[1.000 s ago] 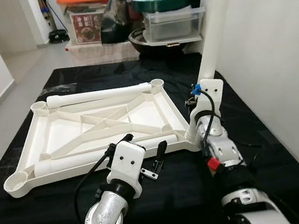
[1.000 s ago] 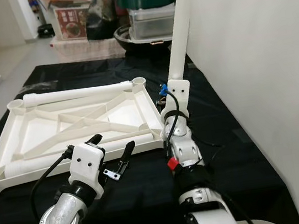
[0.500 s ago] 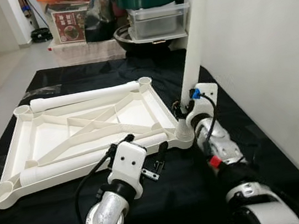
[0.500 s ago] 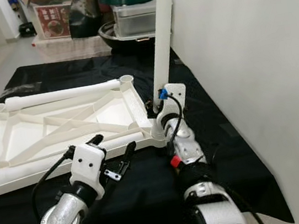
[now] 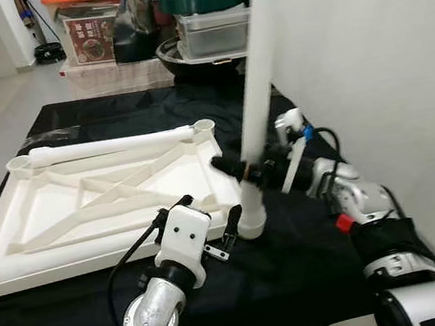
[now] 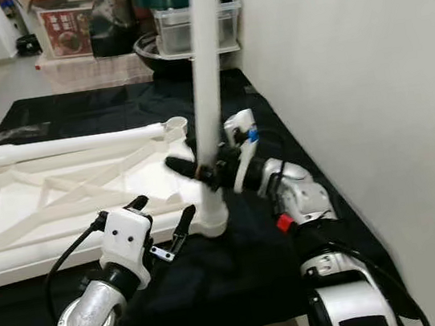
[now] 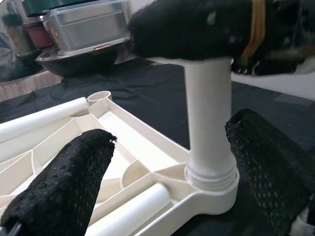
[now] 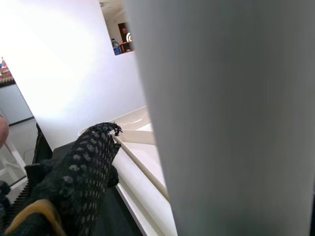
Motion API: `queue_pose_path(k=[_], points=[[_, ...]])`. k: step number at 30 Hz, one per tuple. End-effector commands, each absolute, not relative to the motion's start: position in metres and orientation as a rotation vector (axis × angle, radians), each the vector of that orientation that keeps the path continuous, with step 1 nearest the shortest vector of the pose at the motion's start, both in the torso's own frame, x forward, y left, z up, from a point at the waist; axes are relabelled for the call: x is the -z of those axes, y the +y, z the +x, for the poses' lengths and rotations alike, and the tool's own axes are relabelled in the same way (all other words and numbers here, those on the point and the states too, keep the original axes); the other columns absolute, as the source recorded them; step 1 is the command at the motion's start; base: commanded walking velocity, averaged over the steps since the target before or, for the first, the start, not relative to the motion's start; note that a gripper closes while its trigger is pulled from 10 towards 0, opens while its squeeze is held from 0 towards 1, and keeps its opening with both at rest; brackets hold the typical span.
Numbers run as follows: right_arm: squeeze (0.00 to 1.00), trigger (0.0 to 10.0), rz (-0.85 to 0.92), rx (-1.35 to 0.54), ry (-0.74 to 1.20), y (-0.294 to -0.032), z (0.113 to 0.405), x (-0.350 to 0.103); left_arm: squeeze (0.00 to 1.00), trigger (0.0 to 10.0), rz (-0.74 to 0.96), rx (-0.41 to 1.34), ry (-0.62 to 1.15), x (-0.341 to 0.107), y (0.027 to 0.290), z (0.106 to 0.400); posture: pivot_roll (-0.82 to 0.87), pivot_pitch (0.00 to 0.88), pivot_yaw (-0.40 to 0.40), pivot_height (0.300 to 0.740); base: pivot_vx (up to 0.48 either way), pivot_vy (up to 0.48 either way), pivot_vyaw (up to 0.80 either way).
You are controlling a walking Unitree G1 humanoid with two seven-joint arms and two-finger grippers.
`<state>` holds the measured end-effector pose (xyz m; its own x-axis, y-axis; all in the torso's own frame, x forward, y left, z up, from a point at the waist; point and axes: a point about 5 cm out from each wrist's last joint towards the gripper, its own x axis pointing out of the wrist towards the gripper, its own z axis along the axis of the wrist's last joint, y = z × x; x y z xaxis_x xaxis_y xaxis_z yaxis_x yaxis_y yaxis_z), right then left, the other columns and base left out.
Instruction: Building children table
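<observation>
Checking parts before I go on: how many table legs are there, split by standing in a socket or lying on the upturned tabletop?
Standing in a corner socket, held by the right claw: 1
Lying on the tabletop: 2
Total: 3 legs

Bright, even light — wrist views blurred

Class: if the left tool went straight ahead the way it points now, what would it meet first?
Probably the upright white leg, standing in the tabletop's corner socket between the left tool's open fingers.
</observation>
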<state>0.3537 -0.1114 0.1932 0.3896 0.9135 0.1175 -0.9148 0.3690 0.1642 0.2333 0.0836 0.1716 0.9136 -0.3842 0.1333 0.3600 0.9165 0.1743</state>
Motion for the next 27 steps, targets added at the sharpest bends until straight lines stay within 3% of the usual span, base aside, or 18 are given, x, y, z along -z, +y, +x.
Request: queue_pose_path(k=[1, 2, 3, 4, 9, 15, 17, 18, 20, 21, 22, 24, 26, 27], points=[[0.0, 10.0, 0.196, -1.22, -0.001, -0.1, 0.353, -0.193, 0.0, 10.0, 0.147, 0.382, -0.165, -0.171, 0.083, 0.234, 0.13, 0.0, -0.06, 0.74, 0.0, 0.0, 0.0], [0.0, 7.6, 0.139, -1.163, 0.008, -0.094, 0.359, -0.189, 0.0, 10.0, 0.149, 0.384, -0.166, -0.171, 0.083, 0.233, 0.13, 0.0, -0.059, 0.74, 0.0, 0.0, 0.0], [0.0, 7.6, 0.139, -1.163, 0.008, -0.094, 0.359, -0.189, 0.0, 10.0, 0.149, 0.384, -0.166, -0.171, 0.083, 0.233, 0.13, 0.0, -0.059, 0.74, 0.0, 0.0, 0.0], [0.0, 0.0, 0.095, -1.083, 0.019, -0.09, 0.366, -0.184, 0.0, 10.0, 0.151, 0.385, -0.166, -0.171, 0.083, 0.233, 0.13, 0.0, -0.061, 0.74, 0.0, 0.0, 0.0], [0.0, 0.0, 0.123, -0.857, -0.028, -0.099, 0.379, -0.188, 0.0, 10.0, 0.152, 0.385, -0.165, -0.171, 0.083, 0.233, 0.12, 0.0, -0.059, 0.74, 0.0, 0.0, 0.0], [0.0, 0.0, 0.167, -0.78, -0.047, -0.104, 0.381, -0.194, 0.0, 10.0, 0.151, 0.387, -0.165, -0.171, 0.083, 0.233, 0.12, 0.0, -0.056, 0.74, 0.0, 0.0, 0.0], [0.0, 0.0, 0.173, -0.627, -0.054, -0.107, 0.383, -0.196, 0.0, 10.0, 0.15, 0.388, -0.164, -0.17, 0.082, 0.233, 0.11, 0.0, -0.055, 0.74, 0.0, 0.0, 0.0], [0.0, 0.0, 0.128, -0.429, -0.02, -0.114, 0.386, -0.19, 0.0, 10.0, 0.149, 0.39, -0.164, -0.17, 0.081, 0.233, 0.11, 0.0, -0.051, 0.74, 0.0, 0.0, 0.0], [0.0, 0.0, 0.128, -0.429, -0.02, -0.114, 0.386, -0.19, 0.0, 10.0, 0.149, 0.39, -0.164, -0.17, 0.081, 0.233, 0.11, 0.0, -0.051, 0.74, 0.0, 0.0, 0.0], [0.0, 0.0, 0.107, -0.245, 0.017, -0.124, 0.387, -0.182, 0.0, 10.0, 0.148, 0.392, -0.164, -0.17, 0.081, 0.233, 0.11, 0.0, -0.051, 0.74, 0.0, 0.0, 0.0], [0.0, 0.0, 0.107, -0.245, 0.017, -0.124, 0.387, -0.182, 0.0, 10.0, 0.148, 0.392, -0.164, -0.17, 0.081, 0.233, 0.11, 0.0, -0.051, 0.74, 0.0, 0.0, 0.0], [0.0, 0.0, 0.05, 0.18, 0.092, -0.151, 0.378, -0.164, 0.0, 10.0, 0.149, 0.393, -0.165, -0.17, 0.081, 0.234, 0.11, 0.0, -0.052, 0.74, 0.0, 0.0, 0.0], [0.0, 0.0, 0.05, 0.18, 0.092, -0.151, 0.378, -0.164, 0.0, 10.0, 0.149, 0.393, -0.165, -0.17, 0.081, 0.234, 0.11, 0.0, -0.052, 0.74, 0.0, 0.0, 0.0], [0.0, 0.0, 0.05, 0.296, 0.111, -0.156, 0.372, -0.159, 0.0, 10.0, 0.149, 0.394, -0.166, -0.17, 0.081, 0.234, 0.11, 0.0, -0.048, 0.74, 0.0, 0.0, 0.0]])
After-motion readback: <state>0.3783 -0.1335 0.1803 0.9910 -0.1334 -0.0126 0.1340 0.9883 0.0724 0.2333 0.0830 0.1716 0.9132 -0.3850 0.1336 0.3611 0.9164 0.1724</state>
